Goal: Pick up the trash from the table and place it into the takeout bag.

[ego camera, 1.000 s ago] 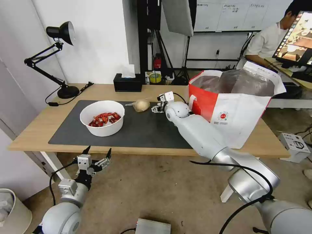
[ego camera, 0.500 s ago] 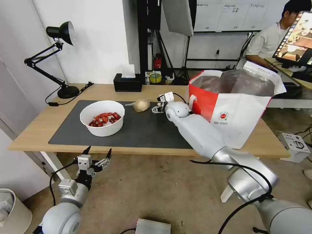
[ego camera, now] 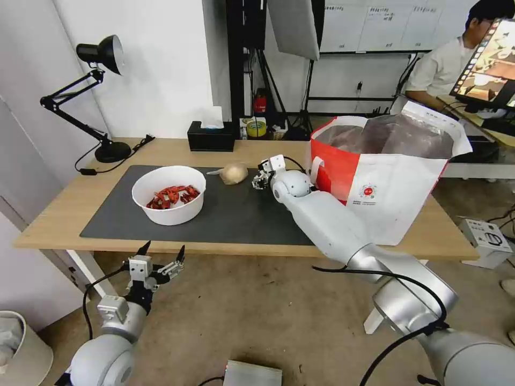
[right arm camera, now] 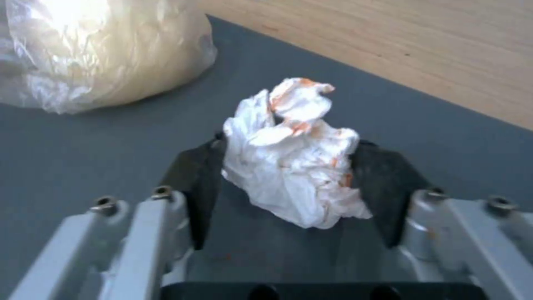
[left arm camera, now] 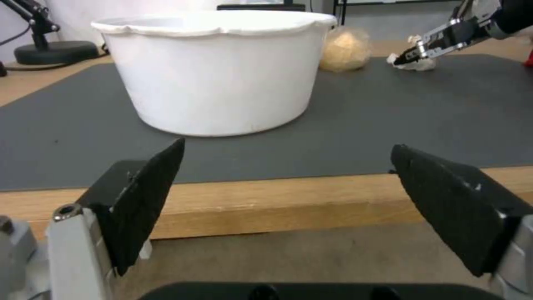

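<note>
Tissue wad (right arm camera: 294,158) between right claw's closing fingers, underside hidden.

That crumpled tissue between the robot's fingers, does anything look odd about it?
The tissue wad carries orange-red stains across its folds, so it is soiled. It sits between the right gripper's fingers on the dark mat, beside the film-wrapped lump. Nothing looks spilled.

Head cam: high, looking down over the whole table (ego camera: 64,214). Left wrist cam: low at the table's front edge, facing across the mat (left arm camera: 355,121). Right wrist cam: close above the mat, probably angled down. All three share it.
</note>
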